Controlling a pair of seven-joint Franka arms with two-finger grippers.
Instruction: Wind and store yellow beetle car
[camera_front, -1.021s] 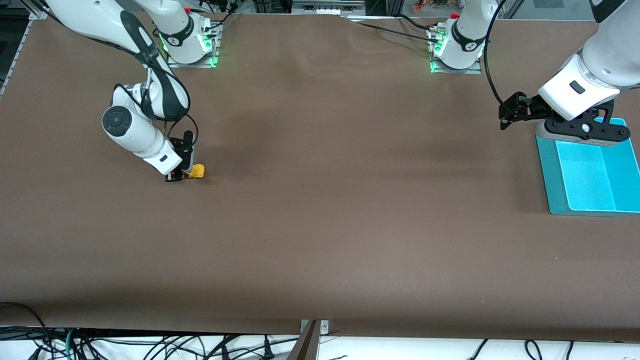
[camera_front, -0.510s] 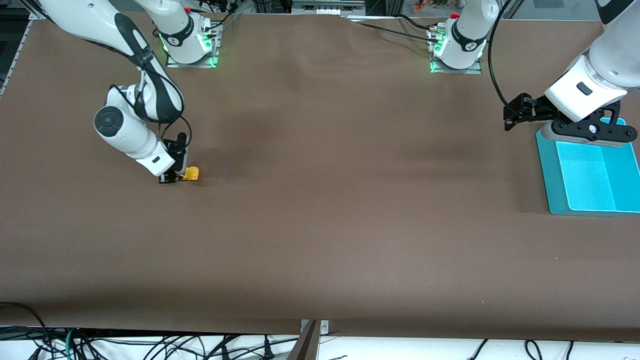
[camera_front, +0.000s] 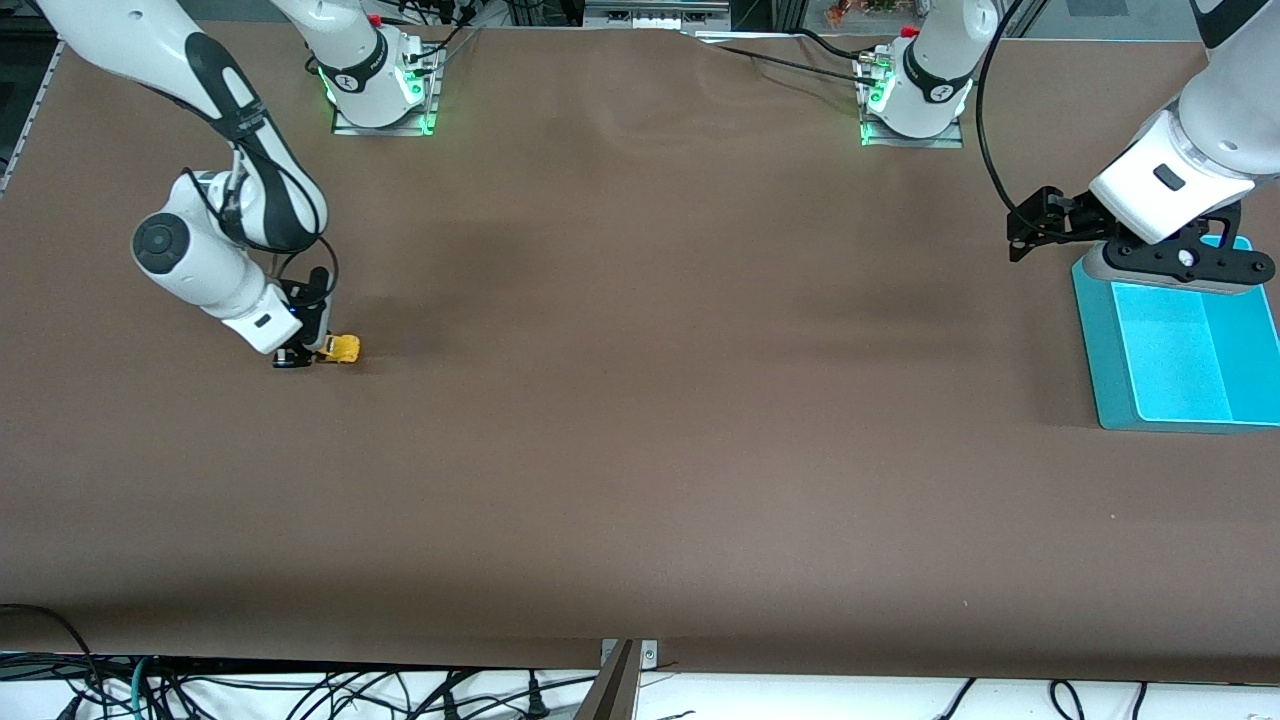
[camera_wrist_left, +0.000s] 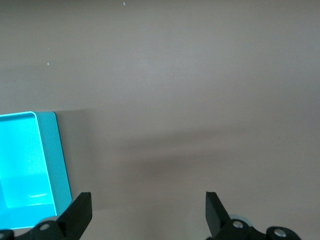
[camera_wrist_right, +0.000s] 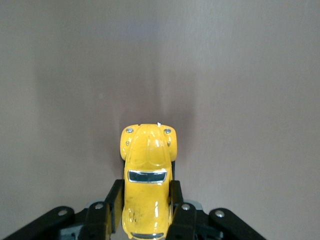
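Note:
The yellow beetle car (camera_front: 342, 348) sits on the brown table toward the right arm's end, wheels down. My right gripper (camera_front: 312, 352) is shut on its sides; in the right wrist view the car (camera_wrist_right: 147, 177) lies between the two black fingers (camera_wrist_right: 113, 202), its rounded end pointing away from the wrist. My left gripper (camera_front: 1030, 227) is open and empty, held above the table beside the teal bin (camera_front: 1175, 345); in the left wrist view its fingertips (camera_wrist_left: 80, 212) stand wide apart over bare table, with the bin's corner (camera_wrist_left: 47, 160) at the edge.
The teal bin stands at the left arm's end of the table. The two arm bases (camera_front: 380, 75) (camera_front: 915, 90) stand along the table's edge farthest from the front camera. Brown table (camera_front: 640, 430) stretches between the car and the bin.
My right gripper has dragged the car along the table toward the right arm's end. My left arm shifted slightly toward the bin early on, then held still.

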